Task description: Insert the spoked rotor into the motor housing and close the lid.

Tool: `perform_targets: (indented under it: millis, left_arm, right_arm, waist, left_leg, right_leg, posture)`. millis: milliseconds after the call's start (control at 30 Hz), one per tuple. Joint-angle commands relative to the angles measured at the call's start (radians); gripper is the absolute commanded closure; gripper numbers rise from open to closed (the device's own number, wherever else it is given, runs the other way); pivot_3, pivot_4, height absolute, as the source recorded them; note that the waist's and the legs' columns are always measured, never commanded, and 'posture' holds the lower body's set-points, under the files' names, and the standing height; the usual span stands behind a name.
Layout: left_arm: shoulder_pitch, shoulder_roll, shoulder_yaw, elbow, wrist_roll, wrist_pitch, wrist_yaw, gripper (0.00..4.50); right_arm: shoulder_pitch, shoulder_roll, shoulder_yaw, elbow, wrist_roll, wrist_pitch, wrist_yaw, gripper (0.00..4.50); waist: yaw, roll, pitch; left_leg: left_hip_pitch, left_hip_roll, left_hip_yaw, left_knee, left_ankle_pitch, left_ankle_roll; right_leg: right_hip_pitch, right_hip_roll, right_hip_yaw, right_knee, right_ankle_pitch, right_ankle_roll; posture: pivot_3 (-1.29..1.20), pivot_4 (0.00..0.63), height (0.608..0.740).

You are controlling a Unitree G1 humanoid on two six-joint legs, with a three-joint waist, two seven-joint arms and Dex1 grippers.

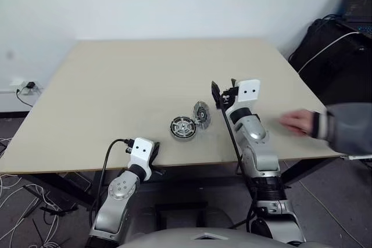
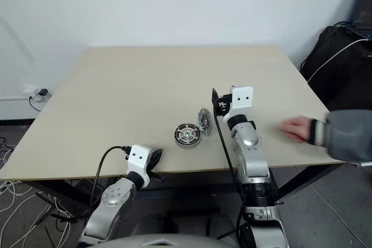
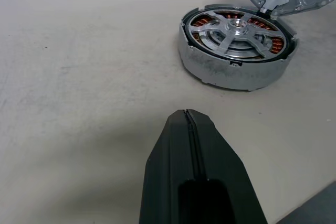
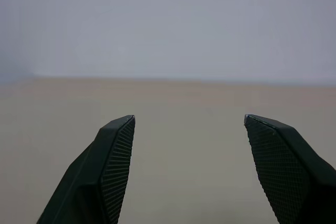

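The rotor (image 3: pixel 237 29) already sits in the housing (image 1: pixel 183 128), near the middle of the table's (image 1: pixel 116 85) front edge — what remains is the lid (image 1: pixel 201 113), which stands tilted on edge, leaning at the housing's far-right side. The right gripper (image 4: pixel 189 129) hangs above the table just right of the lid, jaws wide apart and empty; the left gripper (image 3: pixel 188 116) rests at the front edge, jaws pressed together, holding nothing. To close well, I judge the lid should be tipped gently over the housing and pressed flat — the left could steady the housing. A person's hand (image 1: pixel 297 121) rests near the right edge.
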Motion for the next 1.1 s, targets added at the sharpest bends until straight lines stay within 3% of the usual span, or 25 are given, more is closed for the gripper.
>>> perform_targets:
  millis: [33, 167, 1100]
  left_arm:
    - [-0.008, -0.003, -0.005, -0.030, 0.000, -0.005, 0.000, 4.50]
    - [-0.008, -0.003, -0.003, -0.029, 0.000, -0.006, 0.000, 4.50]
    - [-0.011, -0.001, -0.003, -0.031, 0.000, -0.004, -0.001, 4.50]
  right_arm:
    - [-0.010, 0.001, 0.003, -0.043, 0.010, -0.018, -0.001, 0.93]
    - [-0.012, 0.000, 0.006, -0.047, 0.011, -0.011, -0.002, 0.93]
    - [-0.009, -0.012, 0.033, -0.045, 0.005, 0.018, 0.012, 0.93]
  waist:
    - [0.000, 0.000, 0.000]
    - [0.000, 0.000, 0.000]
    - [0.000, 0.000, 0.000]
  left_leg:
    - [0.000, 0.000, 0.000, 0.000, 0.000, 0.000]
    - [0.000, -0.001, 0.000, 0.001, 0.000, 0.000]
    - [0.000, -0.001, 0.000, 0.000, 0.000, 0.000]
  right_leg:
    - [0.000, -0.001, 0.000, 0.000, 0.001, 0.001]
    - [0.000, -0.007, 0.000, 0.000, 0.003, 0.002]
    - [-0.001, -0.006, 0.000, 0.000, 0.002, 0.001]
  posture:
    - [0.00, 0.000, 0.740]
    - [0.00, 0.000, 0.740]
    - [0.00, 0.000, 0.740]
